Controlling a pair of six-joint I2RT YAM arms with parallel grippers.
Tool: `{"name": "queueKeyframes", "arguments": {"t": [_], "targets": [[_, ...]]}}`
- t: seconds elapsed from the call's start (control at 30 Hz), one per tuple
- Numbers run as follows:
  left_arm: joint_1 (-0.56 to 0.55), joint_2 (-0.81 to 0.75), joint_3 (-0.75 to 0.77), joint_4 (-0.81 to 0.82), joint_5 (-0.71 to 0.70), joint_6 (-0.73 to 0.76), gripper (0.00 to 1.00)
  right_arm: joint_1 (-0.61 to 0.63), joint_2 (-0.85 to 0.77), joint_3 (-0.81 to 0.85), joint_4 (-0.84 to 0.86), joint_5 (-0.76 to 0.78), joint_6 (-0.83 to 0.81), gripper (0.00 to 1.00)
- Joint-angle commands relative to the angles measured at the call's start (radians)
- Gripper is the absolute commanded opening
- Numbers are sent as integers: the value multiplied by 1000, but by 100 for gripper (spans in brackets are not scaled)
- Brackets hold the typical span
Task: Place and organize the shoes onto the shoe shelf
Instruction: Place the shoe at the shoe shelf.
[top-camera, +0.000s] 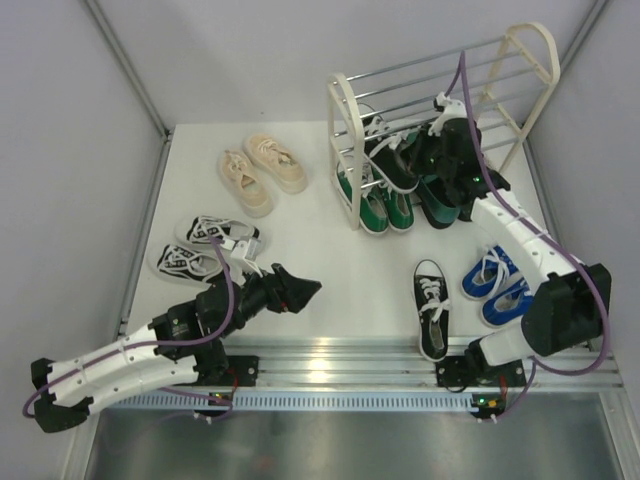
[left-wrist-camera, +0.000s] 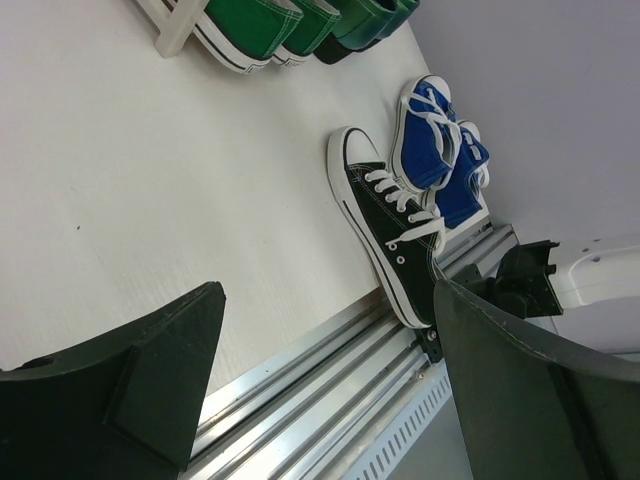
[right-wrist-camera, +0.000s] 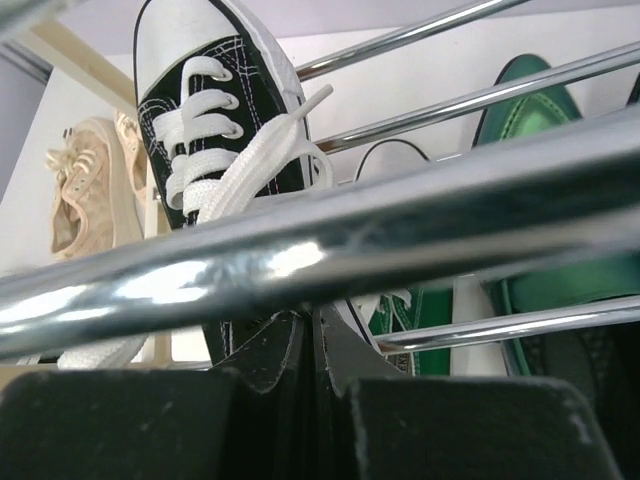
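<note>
Shoe shelf (top-camera: 341, 130): the right wrist view shows the right gripper (right-wrist-camera: 312, 345) pinched narrow on a black sneaker (right-wrist-camera: 215, 130). Its toe points away from the fingers, long axis across the rods (right-wrist-camera: 420, 215).

Top view, two each: blue pair (top-camera: 497, 280), green pair (top-camera: 385, 208), cream pair (top-camera: 262, 172), striped pair (top-camera: 205, 247).

Second black sneaker (left-wrist-camera: 390, 225) lies ahead of the left gripper (left-wrist-camera: 328, 300), toe toward the shelf. The left fingers are spread wide and hold nothing.

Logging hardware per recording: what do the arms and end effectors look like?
The left arm and right arm have white shells, black joints and a purple cable each. Left end effector and right end effector are black, with angular fingers.
</note>
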Motion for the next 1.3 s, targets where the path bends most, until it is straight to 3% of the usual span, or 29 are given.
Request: {"name": "queueKeyframes", "arguments": {"t": [0.0,0.47,1.27], "targets": [[3,-12,21,55,13,-5,91,36,6,47,185,15,53,0],[3,-13,21,58,27,-14,91,51,20,53,234,15,122,0],[3,-6,21,64,49,-43,91,79,26,-12,273,9,171,16]]}}
